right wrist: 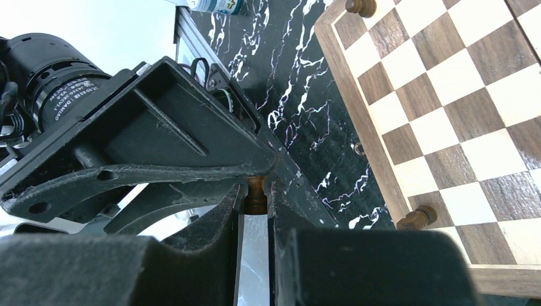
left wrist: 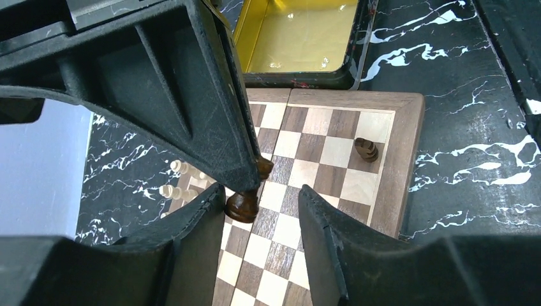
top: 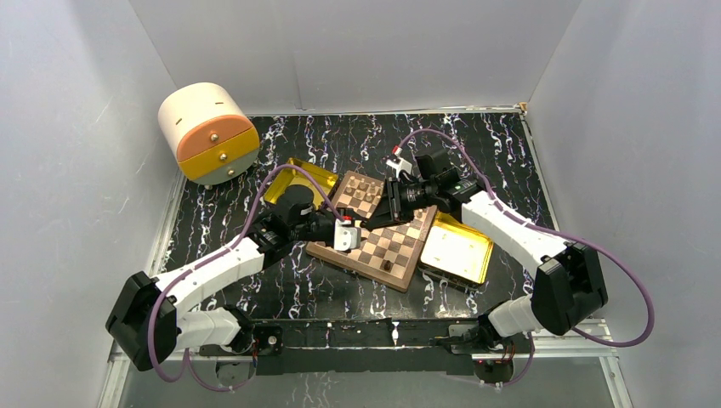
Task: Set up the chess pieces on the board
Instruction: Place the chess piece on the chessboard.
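The board (top: 406, 255) lies tilted at the middle of the mat, and both grippers meet above it. My right gripper (right wrist: 256, 189) is shut on a dark brown piece (right wrist: 256, 197). In the left wrist view that dark piece (left wrist: 242, 206) hangs base-down from the right gripper's fingers (left wrist: 245, 172) high over the board (left wrist: 408, 159). My left gripper (left wrist: 260, 194) is open around it, with the piece close against its left finger (left wrist: 204, 210) and a wide gap to the other finger. Another dark piece (left wrist: 366, 149) stands upright near the board's corner. Light pieces (left wrist: 173, 180) lie at the far left.
Two shiny gold trays flank the board, one at the right (top: 459, 246) and one behind on the left (top: 298, 180). A round cream and orange drawer box (top: 208, 132) stands at the back left. Two dark pieces (right wrist: 418, 218) (right wrist: 360, 6) sit along the board's edge.
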Robot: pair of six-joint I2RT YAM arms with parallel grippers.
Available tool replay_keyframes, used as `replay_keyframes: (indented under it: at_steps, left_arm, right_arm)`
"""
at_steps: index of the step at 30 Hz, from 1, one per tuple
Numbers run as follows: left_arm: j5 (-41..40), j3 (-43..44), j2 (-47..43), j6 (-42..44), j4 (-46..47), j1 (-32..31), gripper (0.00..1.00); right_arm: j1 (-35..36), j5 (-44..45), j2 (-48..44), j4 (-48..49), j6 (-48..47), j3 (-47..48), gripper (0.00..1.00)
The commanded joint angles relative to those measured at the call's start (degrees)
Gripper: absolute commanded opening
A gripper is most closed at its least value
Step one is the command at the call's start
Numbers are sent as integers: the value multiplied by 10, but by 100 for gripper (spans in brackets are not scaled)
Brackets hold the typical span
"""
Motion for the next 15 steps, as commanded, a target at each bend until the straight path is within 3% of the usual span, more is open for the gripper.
replay_keyframes:
  at_steps: [1,10,15]
  left_arm:
    - [8,20,-2,-7,-2,-8,43]
    - [-16,27,1,-59,-5,-9,26]
    - [-47,38,6,-127,-1,-10,15]
  right_arm:
    - [4,-23,0,38,4,-3,12]
    - [4,-5,-16,39,-1,-12,13]
    - [4,50,-70,106,31,-50,23]
